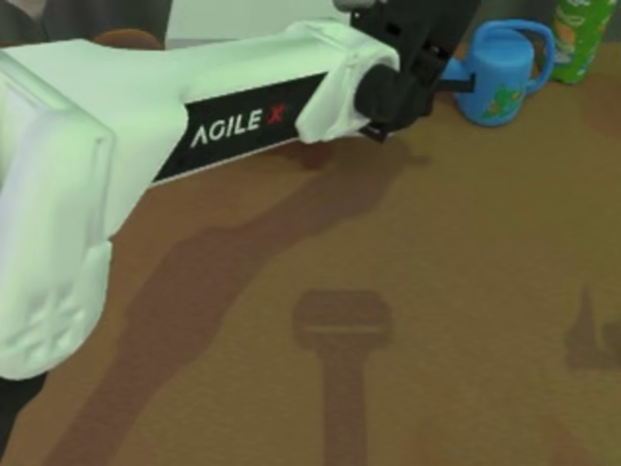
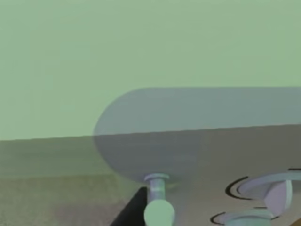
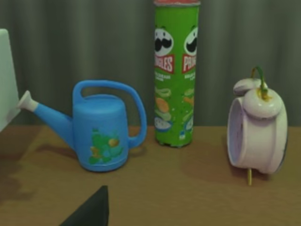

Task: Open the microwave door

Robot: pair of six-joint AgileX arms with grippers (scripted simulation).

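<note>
— Big white left arm (image 1: 194,126) up close, stretched over the brown table (image 1: 437,291) to the far side.
— And the left gripper (image 1: 427,73)?
— Black, right by the pale microwave (image 1: 243,19), just beside the blue watering can (image 1: 505,73). Cannot tell if open, closed or holding anything.
— Microwave door?
— Hard to pick out. Only pale green front and two round knobs (image 2: 265,188), very near.
— Right gripper (image 3: 91,209)?
— Just a dark tip, facing the watering can, green can (image 3: 176,75) and clock (image 3: 256,132). Cannot tell either.
</note>
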